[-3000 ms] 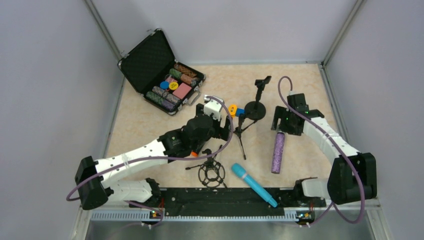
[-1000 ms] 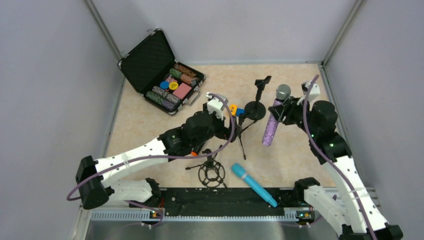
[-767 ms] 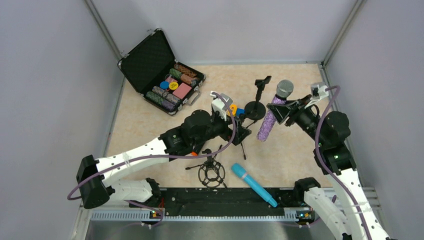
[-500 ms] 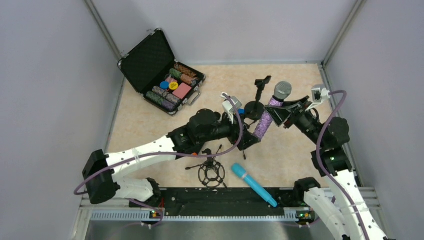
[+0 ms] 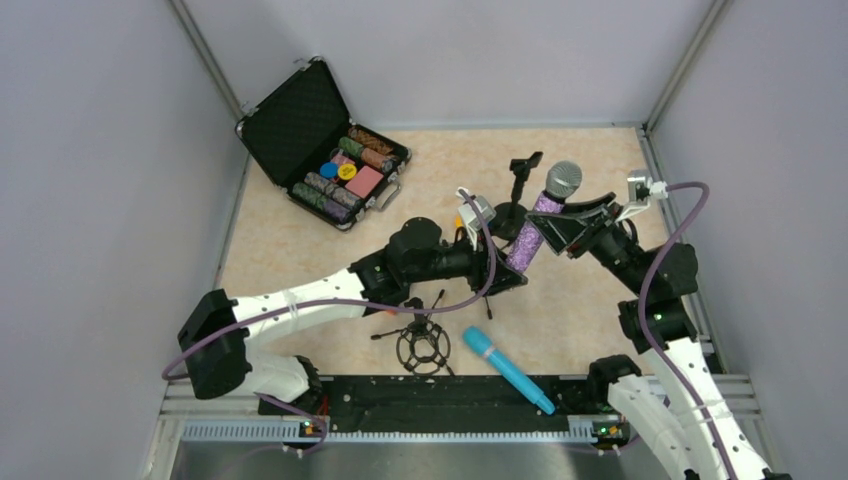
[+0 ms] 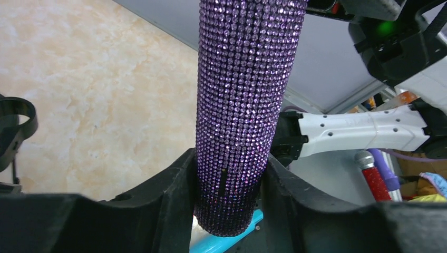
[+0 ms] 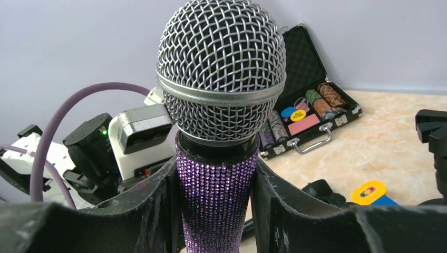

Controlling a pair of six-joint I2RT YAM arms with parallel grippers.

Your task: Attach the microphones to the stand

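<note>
the glittery purple microphone (image 5: 532, 232) hung tilted in the air near the stand (image 5: 516, 190). the right gripper (image 7: 216, 182) was closed just under its grille (image 7: 221, 68). the left gripper (image 6: 229, 184) pressed both sides of its lower end, probably to steady it for mounting.

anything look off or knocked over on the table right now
Nothing spilled or broken. The round shock-mount stand is upright near the front edge, and the light-blue microphone lies loose beside it. The purple microphone hangs tilted in the air, gripped by both the left gripper and the right gripper.
</note>
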